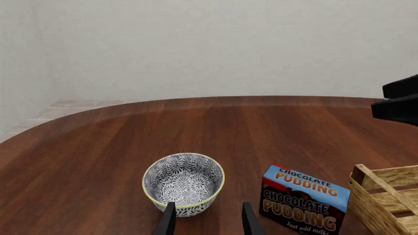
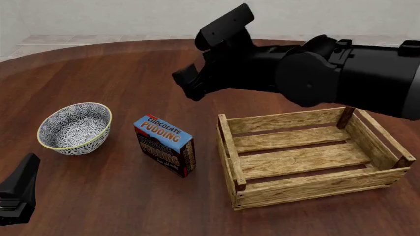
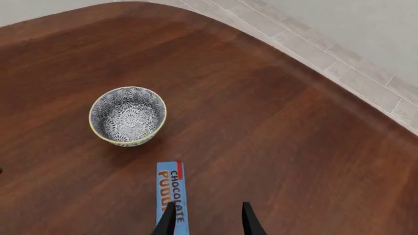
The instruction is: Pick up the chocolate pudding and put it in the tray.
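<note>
Across the dark wooden table (image 2: pixel 131 196) the things sit well spread out. Largest of them is the tray (image 2: pixel 308 156), an open crate of pale wooden slats with corner posts, resting on the table's right half in the front view; one corner of it also shows in the left wrist view (image 1: pixel 385 196). Its slatted floor holds nothing.

Above the tray's far-left corner hangs the right arm (image 2: pixel 341 73), a bulky black body reaching in from the right and raised off the table. Its gripper (image 3: pixel 207 218) has its two dark fingers apart, nothing between them, and it looks down from above onto the pudding's blue top.

Next in size is the round bowl (image 2: pixel 74 128), patterned in blue-white with a yellowish rim, standing upright near the table's left side, apart from everything else.

Between the bowl and the tray stands the chocolate pudding (image 2: pixel 164 146), a small carton upright on the table with its blue lettered top up and its dark brown front turned toward the camera. It is just beside the tray's left wall but not touching it, and nothing grips it.

Low at the front-left corner sits the left gripper (image 1: pixel 209 218), fingers apart and empty, pointing toward the gap between bowl and carton.
</note>
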Robot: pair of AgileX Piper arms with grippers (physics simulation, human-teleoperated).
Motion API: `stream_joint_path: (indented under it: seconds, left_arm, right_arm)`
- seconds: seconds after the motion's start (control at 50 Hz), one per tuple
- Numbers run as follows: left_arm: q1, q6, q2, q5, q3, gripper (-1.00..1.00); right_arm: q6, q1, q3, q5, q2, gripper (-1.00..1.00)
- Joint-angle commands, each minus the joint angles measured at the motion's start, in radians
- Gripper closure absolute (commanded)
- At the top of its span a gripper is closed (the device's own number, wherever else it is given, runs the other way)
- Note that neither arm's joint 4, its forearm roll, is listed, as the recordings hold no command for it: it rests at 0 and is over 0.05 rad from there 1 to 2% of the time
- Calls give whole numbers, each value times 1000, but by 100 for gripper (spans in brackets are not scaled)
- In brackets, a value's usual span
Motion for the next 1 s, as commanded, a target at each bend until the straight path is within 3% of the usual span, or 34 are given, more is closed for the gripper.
stream_joint_path:
  seconds: [0.02,1.0]
  left_arm:
    - [0,0,0,0,0,-100]
    - [0,0,0,0,0,-100]
  right_arm:
    - [7,24,2,-20,46,-100]
    - [-14,107,40,-97,188,-100]
